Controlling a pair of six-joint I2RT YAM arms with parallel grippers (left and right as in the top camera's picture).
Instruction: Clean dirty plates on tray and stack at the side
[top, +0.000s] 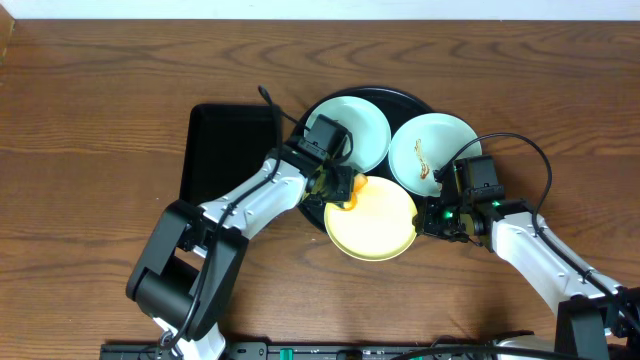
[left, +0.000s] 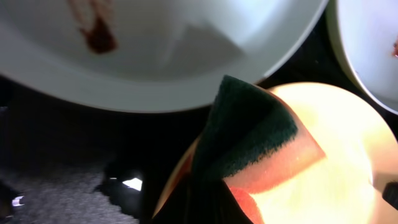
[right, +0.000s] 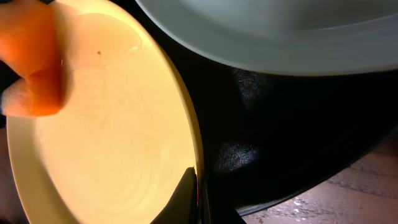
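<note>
A: Surroundings first. What is on the counter (top: 90, 120)?

B: A rectangular tray (top: 230, 150), black, lies to the left, just beside the round tray (top: 400, 96). A black cable (top: 535, 155) loops over the wood behind the right arm.

A: Anything crowding the work area?

B: Two mint plates fill the back of the round tray. The left mint plate (top: 368, 128) has a brown smear (left: 99, 37), seen from the left wrist. The right mint plate (top: 445, 142) has a brown streak (top: 423, 160). The left arm reaches in over the left edge of the round tray and covers part of the left mint plate.

A: Where is the yellow plate (top: 375, 225)?

B: At the front, between the two arms. It overlaps the near rim of the round tray and sticks out over the counter. Its face looks glossy. I cannot tell whether it rests flat or is raised.

A: State of the left hand (top: 338, 187)?

B: Closed on a sponge (left: 255, 137), orange with a dark green scouring face. The sponge sits at the plate's upper-left rim, touching it.

A: And the right hand (top: 425, 222)?

B: Fingers pinched together on the yellow plate's right rim. In the right wrist view, one dark finger (right: 186, 202) lies against the plate edge.
</note>
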